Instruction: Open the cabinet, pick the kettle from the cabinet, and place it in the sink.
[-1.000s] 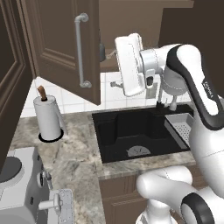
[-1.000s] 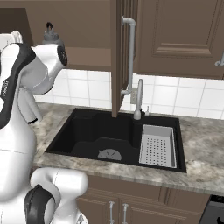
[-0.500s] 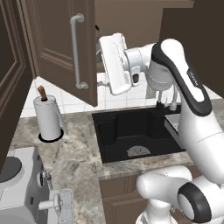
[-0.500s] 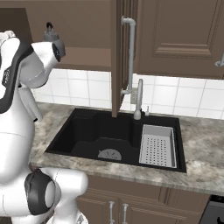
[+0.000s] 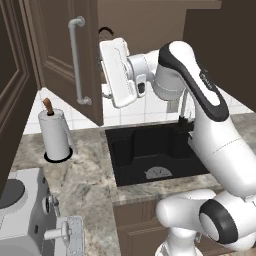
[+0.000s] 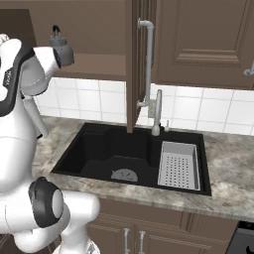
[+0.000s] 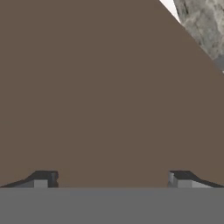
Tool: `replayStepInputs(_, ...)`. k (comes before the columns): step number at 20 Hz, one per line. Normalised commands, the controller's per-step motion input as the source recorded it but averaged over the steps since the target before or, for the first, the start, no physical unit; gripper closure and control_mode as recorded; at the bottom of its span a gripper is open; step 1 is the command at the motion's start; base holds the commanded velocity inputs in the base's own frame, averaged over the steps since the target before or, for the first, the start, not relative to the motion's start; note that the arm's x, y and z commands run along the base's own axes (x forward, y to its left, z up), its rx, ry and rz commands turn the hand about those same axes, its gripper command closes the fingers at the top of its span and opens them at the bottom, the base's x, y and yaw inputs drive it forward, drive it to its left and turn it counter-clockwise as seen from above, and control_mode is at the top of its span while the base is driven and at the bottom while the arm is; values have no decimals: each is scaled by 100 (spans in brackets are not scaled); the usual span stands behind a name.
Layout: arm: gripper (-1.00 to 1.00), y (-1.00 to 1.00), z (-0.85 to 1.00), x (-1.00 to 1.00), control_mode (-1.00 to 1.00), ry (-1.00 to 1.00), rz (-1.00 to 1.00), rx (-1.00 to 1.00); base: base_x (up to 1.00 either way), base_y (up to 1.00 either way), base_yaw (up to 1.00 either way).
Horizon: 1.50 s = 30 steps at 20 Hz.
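One dark brown wooden wall cabinet [image 6: 193,44] hangs over the counter, and one of its panelled doors [image 5: 60,55] stands swung open toward me, its long silver bar handle [image 5: 76,60] facing out. One squat dark grey metal kettle [image 6: 60,45] sits on the lighter brown shelf inside; from the left base camera just its dark arched top handle [image 5: 105,31] peeks above my hand. One black rectangular recessed sink [image 6: 114,154] with a round drain lies in the grey marbled counter [image 5: 85,185], directly below the open cabinet. One grey perforated rectangular tray [image 6: 178,165] rests in the sink's right end, and one slim silver faucet [image 6: 157,113] rises just behind the basin. One white paper-towel roll with a brown knob [image 5: 55,132] stands upright on the counter, left of the sink and well apart from it.

My arm rises from the base, bends high over the sink and reaches back and up to the level of the open shelf. My gripper [image 7: 111,178] points left at the inner face of the open door, and the hand camera looks at flat brown wood. My two dark fingertips [image 7: 43,179] stand wide apart with nothing between them.
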Motion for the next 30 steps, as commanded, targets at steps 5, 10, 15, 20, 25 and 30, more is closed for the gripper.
replayStepInputs(5,-100,44,-4,-2,-100,0,2,0,0,0,0)
replayStepInputs(10,-100,42,-2,0,-100,0,0,0,0,0,0)
replayStepInputs(15,-100,44,-4,-2,-100,-7,0,-1,0,0,0)
replayStepInputs(20,-100,41,-5,-1,-100,-9,-1,-1,0,0,0)
replayStepInputs(25,-100,28,-7,-4,-100,-14,-7,-3,0,0,0)
replayStepInputs(30,-100,26,-8,-4,-100,-18,-12,-6,0,0,0)
